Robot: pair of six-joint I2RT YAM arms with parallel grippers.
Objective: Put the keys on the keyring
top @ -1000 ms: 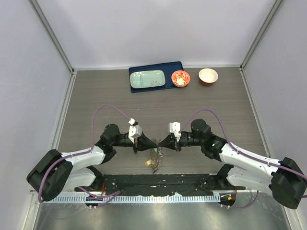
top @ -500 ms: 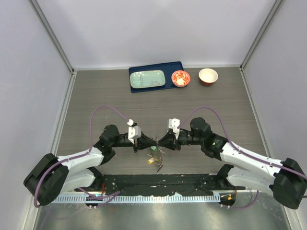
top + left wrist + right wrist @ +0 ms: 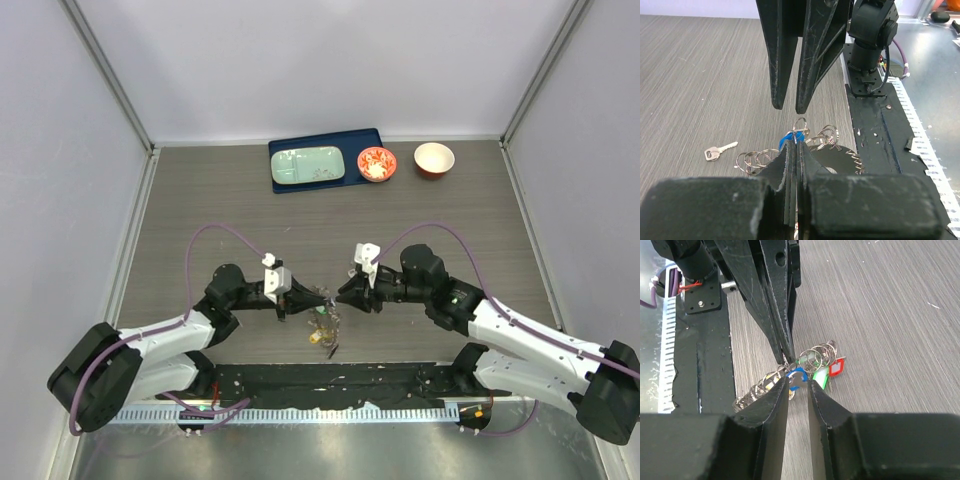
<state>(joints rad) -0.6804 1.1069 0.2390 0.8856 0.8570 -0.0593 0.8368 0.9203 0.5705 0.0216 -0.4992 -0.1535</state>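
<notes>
Wood table [image 3: 200,200]; left gripper [image 3: 792,145] pressed together, right gripper [image 3: 799,382] parted; left wrist, not right, shows stray key [image 3: 719,150].

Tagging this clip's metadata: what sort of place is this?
Probably a lab robot test cell: left arm and right arm bolted to a wood-grain table, plain walls closing it in, and staged props like a blue tray and bunch of keys.

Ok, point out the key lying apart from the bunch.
The plain silver key, alone on the table; the coloured keys sit bunched among the small rings.
</notes>
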